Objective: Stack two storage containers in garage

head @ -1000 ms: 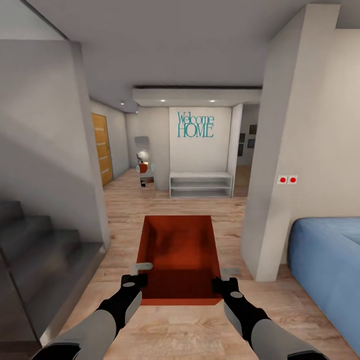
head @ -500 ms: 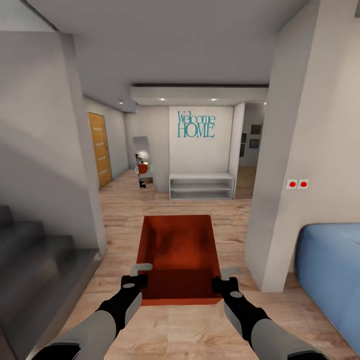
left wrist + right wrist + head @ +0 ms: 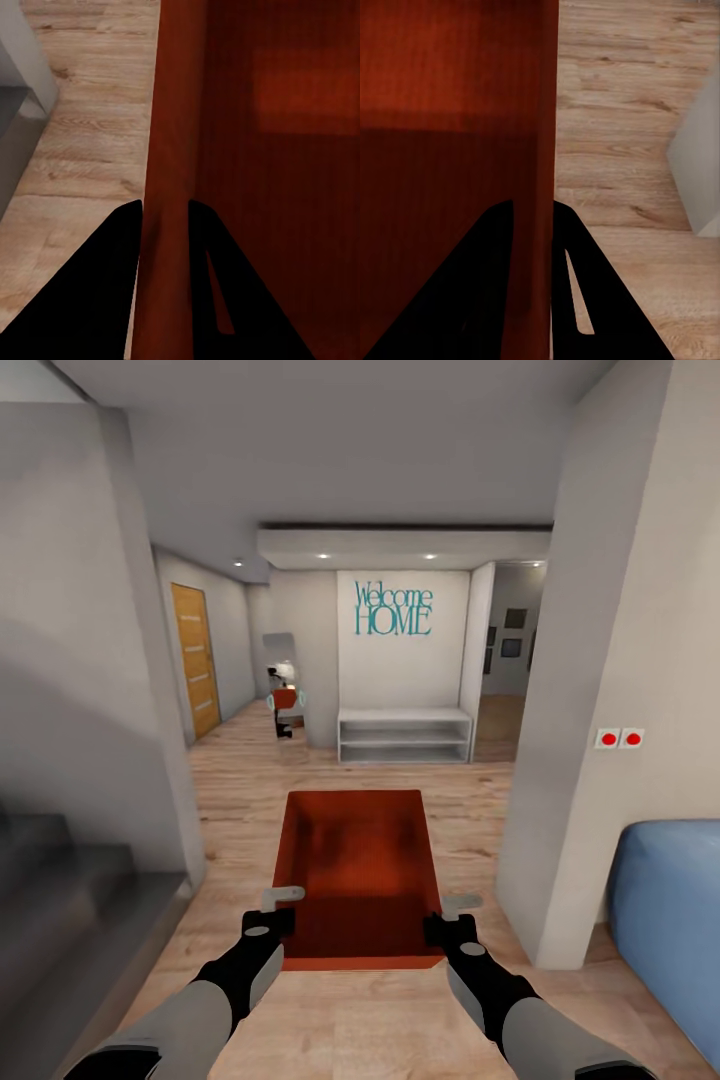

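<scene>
The robot has rolled forward: the blue sofa and grey stairs sit further toward the view's edges. Both arms reach straight ahead, left gripper and right gripper each clamped on a side wall of the orange-red storage container, carried above the wood-plank floor.

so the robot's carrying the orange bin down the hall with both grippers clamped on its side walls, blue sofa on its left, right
Not quite: the blue sofa is on the robot's right, as the head view shows. The rest holds: the left gripper and right gripper each pinch a side wall of the orange bin.
</scene>
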Robot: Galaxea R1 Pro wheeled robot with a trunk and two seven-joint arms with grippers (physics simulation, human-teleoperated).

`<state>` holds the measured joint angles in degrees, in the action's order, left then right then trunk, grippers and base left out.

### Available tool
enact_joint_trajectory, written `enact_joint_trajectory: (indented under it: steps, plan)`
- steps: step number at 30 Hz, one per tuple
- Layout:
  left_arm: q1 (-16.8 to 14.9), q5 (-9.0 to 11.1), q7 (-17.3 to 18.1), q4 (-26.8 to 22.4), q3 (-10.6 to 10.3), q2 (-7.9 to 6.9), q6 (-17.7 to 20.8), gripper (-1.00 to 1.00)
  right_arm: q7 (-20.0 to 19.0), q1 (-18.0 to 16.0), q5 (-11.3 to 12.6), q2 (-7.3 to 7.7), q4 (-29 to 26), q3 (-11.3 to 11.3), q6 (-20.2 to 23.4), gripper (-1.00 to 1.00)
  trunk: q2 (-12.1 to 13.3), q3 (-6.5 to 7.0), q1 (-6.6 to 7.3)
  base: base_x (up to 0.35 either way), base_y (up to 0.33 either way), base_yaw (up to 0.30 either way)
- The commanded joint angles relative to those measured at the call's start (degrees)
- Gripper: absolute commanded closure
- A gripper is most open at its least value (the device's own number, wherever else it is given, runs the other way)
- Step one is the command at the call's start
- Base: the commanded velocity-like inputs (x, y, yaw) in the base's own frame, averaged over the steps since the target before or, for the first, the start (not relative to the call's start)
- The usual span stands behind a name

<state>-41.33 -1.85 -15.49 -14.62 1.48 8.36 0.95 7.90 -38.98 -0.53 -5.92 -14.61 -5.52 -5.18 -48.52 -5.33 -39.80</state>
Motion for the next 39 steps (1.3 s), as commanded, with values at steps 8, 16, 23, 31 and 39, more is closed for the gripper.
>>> enact_joint_trajectory:
  steps: [8,16,23,31,39]
  plan:
    - [-0.1,-1.6,-0.6,-0.2,2.4,-0.32,-1.4,1.00,0.4,0.0,0.4,0.03,0.1,1.0,-0.1,1.00,-0.1,-0.09,-0.04,0.323,0.000,0.000]
    - [-0.1,-1.6,-0.7,-0.3,2.4,-0.52,-1.3,1.00,0.4,0.0,0.4,0.03,0.1,1.0,-0.1,1.00,-0.1,-0.09,-0.04,0.323,0.000,0.000]
    - [-0.1,-1.6,-0.4,-0.5,2.5,-0.38,-1.4,1.00,0.4,0.0,0.4,0.03,0.1,1.1,-0.2,1.00,-0.1,-0.09,-0.04,0.323,0.000,0.000]
    - [-0.1,-1.6,-0.4,-0.6,2.4,-0.44,-1.5,1.00,0.4,0.0,0.4,0.03,0.1,1.1,-0.2,1.00,-0.1,-0.09,-0.04,0.323,0.000,0.000]
    - [-0.1,-1.6,-0.7,-0.7,2.5,-0.39,-1.5,1.00,0.4,0.0,0.4,0.03,0.1,1.1,-0.2,1.00,-0.1,-0.09,-0.04,0.323,0.000,0.000]
